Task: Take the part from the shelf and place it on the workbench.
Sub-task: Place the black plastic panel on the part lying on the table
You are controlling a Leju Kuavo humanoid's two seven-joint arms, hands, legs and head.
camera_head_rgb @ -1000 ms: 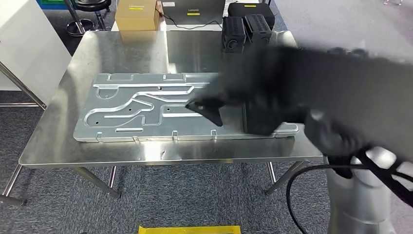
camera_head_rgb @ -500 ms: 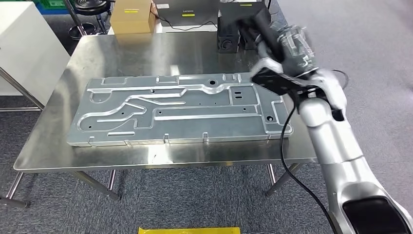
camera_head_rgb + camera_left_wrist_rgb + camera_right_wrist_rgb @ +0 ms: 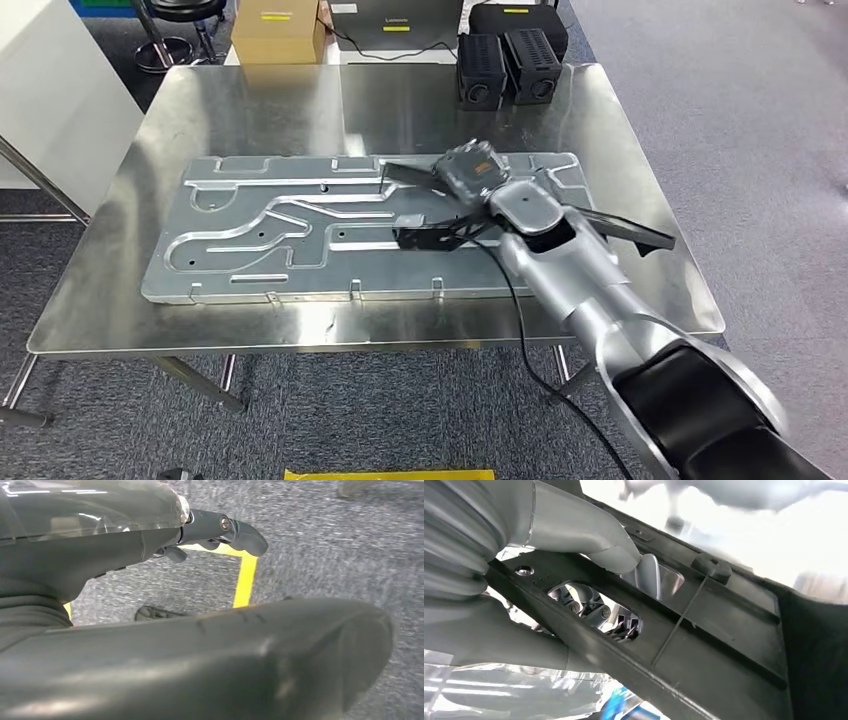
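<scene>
A long flat black plastic part (image 3: 432,238) is in my right hand (image 3: 470,168), which reaches over the right half of the steel workbench (image 3: 250,110). The part hangs low over a large stamped metal plate (image 3: 260,240); whether it touches the plate I cannot tell. One end of the part sticks out past my forearm toward the table's right edge. In the right wrist view the thumb (image 3: 589,530) presses on the black part (image 3: 724,630), and dark fingers show through its slot. My left hand (image 3: 150,630) hangs over the carpet with nothing in it, its fingers (image 3: 225,527) apart.
Two black boxes (image 3: 510,65) stand at the bench's far edge. Behind it are a cardboard box (image 3: 280,30) and a laptop (image 3: 400,20). A white cabinet (image 3: 50,90) stands at the left. Yellow tape (image 3: 390,472) marks the floor in front.
My right arm, raised at the bench's far right half a second ago, has swung down and left with the black part, now low over the plate. The camera has shifted slightly.
</scene>
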